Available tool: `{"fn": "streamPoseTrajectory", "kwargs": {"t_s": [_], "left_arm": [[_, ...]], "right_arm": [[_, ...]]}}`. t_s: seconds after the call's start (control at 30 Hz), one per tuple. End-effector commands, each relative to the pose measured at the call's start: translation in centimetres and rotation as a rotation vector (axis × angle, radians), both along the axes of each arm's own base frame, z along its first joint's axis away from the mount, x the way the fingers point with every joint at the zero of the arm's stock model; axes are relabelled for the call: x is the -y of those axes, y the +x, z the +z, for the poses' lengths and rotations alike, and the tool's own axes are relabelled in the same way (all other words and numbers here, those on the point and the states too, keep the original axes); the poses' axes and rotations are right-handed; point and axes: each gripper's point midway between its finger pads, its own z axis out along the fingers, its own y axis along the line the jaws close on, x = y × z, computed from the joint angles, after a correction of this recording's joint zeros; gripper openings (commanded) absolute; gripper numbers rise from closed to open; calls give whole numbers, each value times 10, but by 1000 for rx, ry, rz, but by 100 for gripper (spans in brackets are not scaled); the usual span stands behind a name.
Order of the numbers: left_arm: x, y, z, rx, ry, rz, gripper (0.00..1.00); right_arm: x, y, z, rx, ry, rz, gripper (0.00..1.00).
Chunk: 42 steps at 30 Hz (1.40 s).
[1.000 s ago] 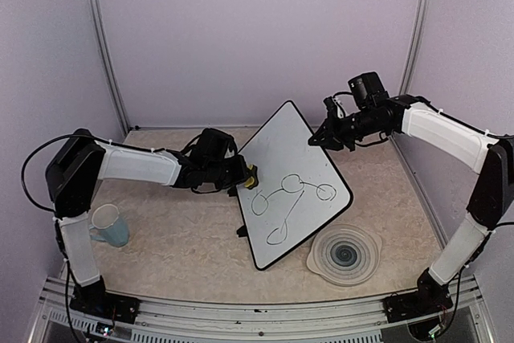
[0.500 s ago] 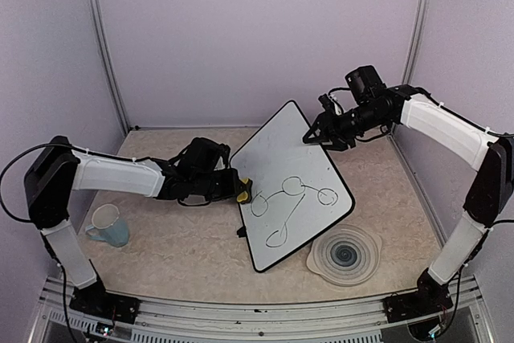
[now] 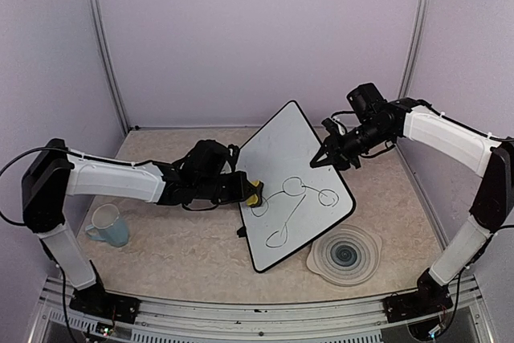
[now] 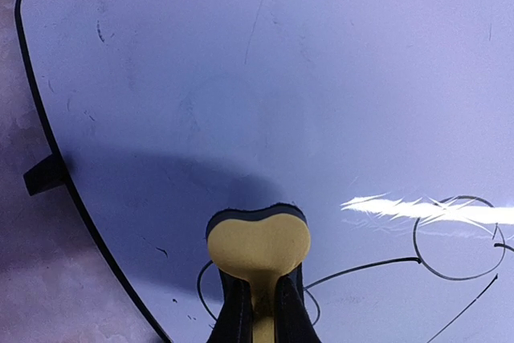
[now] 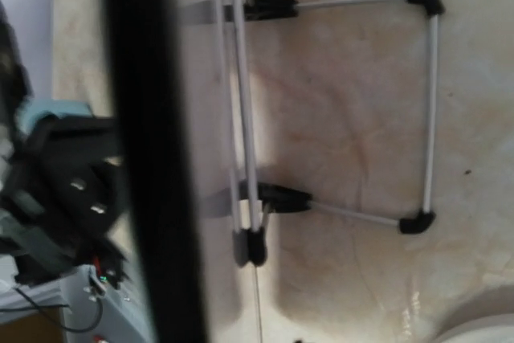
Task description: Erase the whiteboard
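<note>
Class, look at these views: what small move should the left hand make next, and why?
Probably sweep the yellow eraser rightward across the whiteboard. The left hand grips it at the left end of the marker loops, and the loops and lines beyond are unerased. The right hand is at the board's right edge.

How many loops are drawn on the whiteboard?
4 loops: one beside the yellow eraser, one in the middle, one toward the right edge, one lowest. The eraser may hide more.
</note>
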Motion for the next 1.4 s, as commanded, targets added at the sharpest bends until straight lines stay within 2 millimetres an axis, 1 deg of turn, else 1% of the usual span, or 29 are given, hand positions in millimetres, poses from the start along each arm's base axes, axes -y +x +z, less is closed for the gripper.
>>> {"fn": "streamPoseTrajectory", "kwargs": {"t_s": [0.0, 0.03, 0.1, 0.13, 0.2, 0.27, 0.33, 0.43, 0.5, 0.57, 0.63, 0.7, 0.8, 0.97, 1.03, 1.07, 1.13, 1.2, 1.27, 1.3, 1.37], "left_arm": [[8, 4, -13, -27, -11, 29, 0], [8, 5, -21, -38, -6, 35, 0], [11, 8, -29, -56, -20, 43, 0], [11, 8, -38, -72, -18, 50, 0], [9, 9, -47, -89, -18, 69, 0], [12, 6, -46, -87, -48, 54, 0], [24, -1, -35, -63, -88, 0, 0], [52, -19, -5, -3, -120, -109, 0], [67, -29, 15, 33, -119, -156, 0], [73, -33, 24, 47, -112, -166, 0], [67, -29, 21, 31, -88, -127, 0], [54, -19, 8, 9, -50, -73, 0], [32, -9, -22, -55, 2, -9, 0], [-3, 0, -76, -142, 106, 53, 0], [-19, 4, -91, -169, 130, 84, 0], [-26, 6, -96, -177, 137, 97, 0], [-35, 10, -102, -187, 153, 113, 0], [-37, 13, -100, -182, 162, 112, 0], [-29, 13, -91, -157, 156, 82, 0], [-22, 10, -85, -142, 150, 55, 0], [-1, -2, -63, -93, 109, -22, 0]], "right_arm": [[-4, -4, 18, 19, 68, -3, 15], [-4, -4, 18, 19, 71, -4, 11], [-6, -4, 16, 15, 75, -3, 5], [-6, -4, 16, 13, 79, -3, 2], [-7, -3, 16, 19, 85, 0, 0], [-8, -3, 15, 26, 85, 2, 0], [-8, -1, 15, 36, 91, 4, 0], [-10, 0, 16, 49, 103, 6, 0], [-11, 1, 16, 52, 106, 8, 0], [-12, 2, 16, 53, 107, 11, 0], [-12, 3, 17, 58, 108, 12, 0], [-12, 3, 17, 58, 108, 12, 0], [-12, 3, 18, 60, 111, 11, 0], [-12, 5, 20, 70, 113, 6, 0], [-12, 5, 19, 68, 112, 7, 0], [-12, 5, 20, 71, 112, 6, 0], [-12, 5, 20, 72, 110, 5, 0], [-11, 4, 19, 69, 107, 5, 0], [-11, 4, 18, 71, 106, 5, 0], [-11, 4, 18, 70, 106, 5, 0], [-11, 5, 18, 72, 105, 4, 0]]}}
